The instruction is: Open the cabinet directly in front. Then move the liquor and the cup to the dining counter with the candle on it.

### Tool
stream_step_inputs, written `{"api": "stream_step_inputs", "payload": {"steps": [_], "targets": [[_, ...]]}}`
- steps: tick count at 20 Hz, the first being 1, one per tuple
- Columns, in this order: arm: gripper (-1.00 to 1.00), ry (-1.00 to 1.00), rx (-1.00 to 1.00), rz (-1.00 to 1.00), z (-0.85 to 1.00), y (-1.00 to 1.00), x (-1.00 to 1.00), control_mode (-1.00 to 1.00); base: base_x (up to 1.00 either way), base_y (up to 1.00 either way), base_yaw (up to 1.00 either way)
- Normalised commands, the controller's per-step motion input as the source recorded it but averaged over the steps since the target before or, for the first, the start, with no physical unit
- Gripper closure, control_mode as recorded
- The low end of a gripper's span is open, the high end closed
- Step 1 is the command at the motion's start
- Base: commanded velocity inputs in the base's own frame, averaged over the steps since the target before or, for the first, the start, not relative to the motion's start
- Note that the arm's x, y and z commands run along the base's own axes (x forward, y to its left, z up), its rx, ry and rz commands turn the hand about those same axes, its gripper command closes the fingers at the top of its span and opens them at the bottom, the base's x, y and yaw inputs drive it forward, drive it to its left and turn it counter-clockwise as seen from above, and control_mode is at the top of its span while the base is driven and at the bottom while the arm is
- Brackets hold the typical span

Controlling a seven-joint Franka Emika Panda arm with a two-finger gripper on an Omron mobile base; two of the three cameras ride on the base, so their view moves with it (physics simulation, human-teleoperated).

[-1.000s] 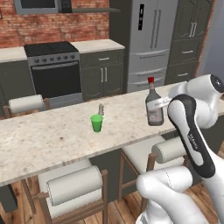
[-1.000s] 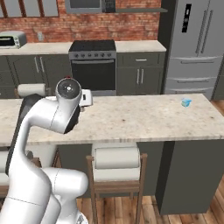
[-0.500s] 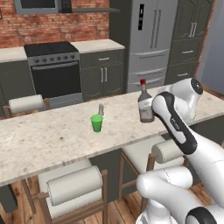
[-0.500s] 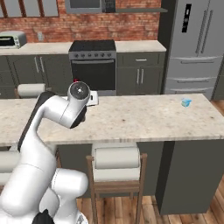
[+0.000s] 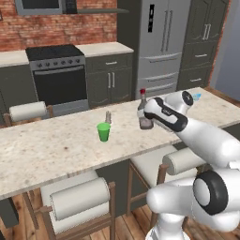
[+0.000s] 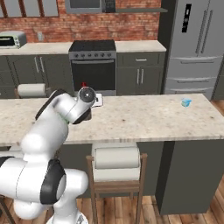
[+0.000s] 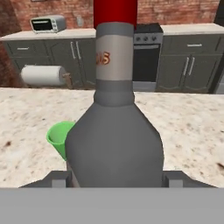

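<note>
The liquor [image 5: 143, 112] is gripped by the end effector [image 5: 146, 118] and held upright over the desk [image 5: 56, 150], near the middle of its depth. The cup [image 5: 103, 131] is already placed there. Lowering and release are judged next.

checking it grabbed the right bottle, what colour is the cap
Red, on the bottle's cap; clearest in the hand view.
</note>
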Motion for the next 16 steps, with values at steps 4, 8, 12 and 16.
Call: {"api": "stream_step_inputs", "payload": {"steps": [4, 8, 12, 16], "targets": [[1.00, -0.04, 0.00, 0.02, -0.39, 0.02, 0.32, -1.00, 0.00, 0.00, 0.00], [1.00, -0.20, 0.07, 0.00, -0.31, -0.02, 0.00, -1.00, 0.00, 0.00, 0.00], [1.00, -0.06, 0.05, 0.00, -0.01, -0.01, 0.00, -1.00, 0.00, 0.00, 0.00], [1.00, 0.00, 0.00, 0.00, 0.00, 0.00, 0.22, -1.00, 0.00, 0.00, 0.00]]}}
